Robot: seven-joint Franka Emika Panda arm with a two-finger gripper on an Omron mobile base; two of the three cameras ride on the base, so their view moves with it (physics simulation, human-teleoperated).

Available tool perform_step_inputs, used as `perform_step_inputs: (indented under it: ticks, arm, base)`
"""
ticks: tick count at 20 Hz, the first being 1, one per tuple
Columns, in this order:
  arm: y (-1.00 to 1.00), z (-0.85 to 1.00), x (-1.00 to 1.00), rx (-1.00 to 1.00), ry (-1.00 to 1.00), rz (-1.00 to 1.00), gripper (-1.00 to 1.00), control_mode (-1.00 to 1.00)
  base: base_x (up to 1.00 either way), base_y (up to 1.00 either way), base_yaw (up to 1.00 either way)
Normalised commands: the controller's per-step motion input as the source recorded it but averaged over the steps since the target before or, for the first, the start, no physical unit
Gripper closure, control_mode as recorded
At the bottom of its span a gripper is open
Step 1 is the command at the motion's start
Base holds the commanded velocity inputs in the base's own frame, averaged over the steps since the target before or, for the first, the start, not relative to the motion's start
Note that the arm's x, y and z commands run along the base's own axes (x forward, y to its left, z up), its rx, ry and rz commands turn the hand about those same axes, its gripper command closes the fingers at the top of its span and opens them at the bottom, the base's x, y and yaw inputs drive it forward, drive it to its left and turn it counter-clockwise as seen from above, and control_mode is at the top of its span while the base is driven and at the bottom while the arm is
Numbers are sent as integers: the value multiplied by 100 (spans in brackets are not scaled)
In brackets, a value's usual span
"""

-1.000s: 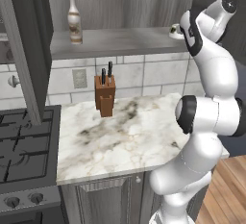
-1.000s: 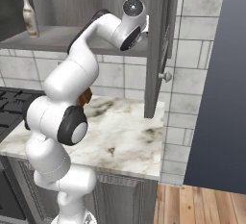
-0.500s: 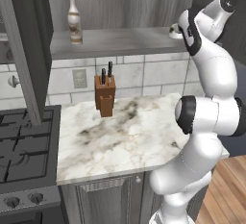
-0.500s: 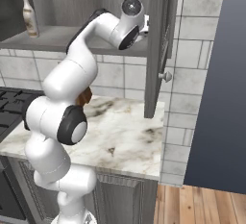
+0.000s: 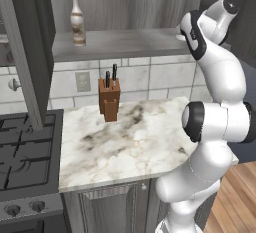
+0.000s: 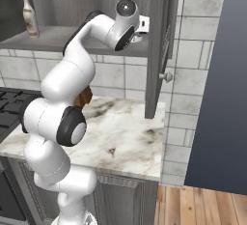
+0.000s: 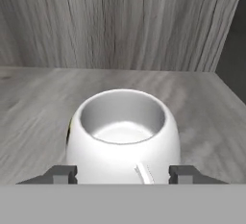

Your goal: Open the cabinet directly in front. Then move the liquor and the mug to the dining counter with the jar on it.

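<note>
Hand [image 7: 123, 174] and mug [image 7: 123, 134] meet on the shelf of the open cabinet [image 5: 125, 47]: the two dark fingertips [image 7: 61, 174] stand on either side of the white mug's round body, just beside it, and whether they press on it cannot be told. The mug sits upright on the grey wood-grain shelf board with its mouth facing up, its handle turned toward the hand and a dark mark showing at its left edge.

At far left in the left base view, the slim cream liquor [image 5: 77, 21] bottle stands upright on the same shelf, well apart from the mug, with its brown label band round the body. Below it, a brown knife block [image 5: 109, 99] rests on the marble surface [image 5: 125, 147] against the tiled backsplash, with a dark stovetop [image 5: 25, 152] just beside the surface on its left. The left cabinet door [image 5: 25, 52] hangs swung open over the stovetop, its round knob visible on the near face.

Farther right, the white arm rises from the base and bends up to the right end of the shelf, where the white mug [image 5: 180, 36] shows just past the wrist. In the right base view the right-hand door [image 6: 161, 40] stands open, edge on, with its knob low down.
</note>
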Motion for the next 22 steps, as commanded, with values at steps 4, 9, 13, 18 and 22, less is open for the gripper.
perform_step_inputs:
  ticks: [4,9,13,18,22]
  arm:
    - [0,0,0,0,0,0,100,-100]
    - [0,0,0,0,0,0,100,-100]
    - [0,0,0,0,-2,0,100,-100]
    - [3,8,-9,0,-15,0,100,-100]
    - [9,24,-16,0,-22,0,100,-100]
  base:
    - [0,0,0]
    - [0,0,0]
    - [0,0,0]
    - [0,0,0]
    - [0,0,0]
